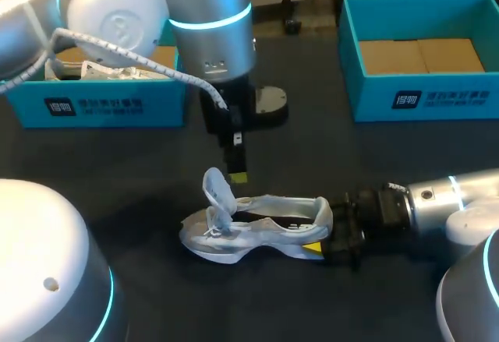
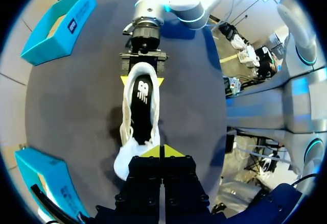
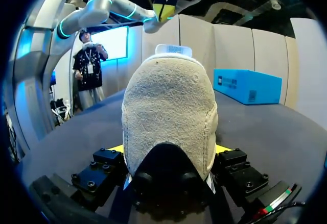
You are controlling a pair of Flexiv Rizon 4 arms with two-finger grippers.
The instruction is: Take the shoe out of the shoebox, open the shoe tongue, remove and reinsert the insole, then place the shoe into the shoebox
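- The shoe [image 1: 257,229] is pale grey and stands on its sole in the middle of the dark table [image 1: 117,171]. It is in neither box.
- Its toe points left and its heel points right.
- The right gripper [image 1: 323,231] comes in low from the right. It has one yellow-tipped finger on each side of the heel, so it is gripping the shoe.
- In the right wrist view, the rough grey back of the shoe [image 3: 168,117] sits right between the right gripper's [image 3: 168,150] fingers.
- The tongue [image 1: 218,190] sticks up at the left end of the shoe.
- The left gripper [image 1: 238,176] hangs over the shoe, just to the right of the tongue. It points straight down.
- In the left wrist view, the left gripper's [image 2: 159,151] two yellow tips are pressed together. I see nothing between them.
- That same view looks down into the shoe [image 2: 138,112]. The black insole [image 2: 143,106] lies flat inside it, and the right gripper [image 2: 142,79] pinches the heel at the far end.
- A blue shoebox [image 1: 101,104] sits at the far left with something white in it.
- A second blue shoebox [image 1: 421,93] sits at the far right, and its brown floor shows.
- Both boxes are well apart from the shoe.
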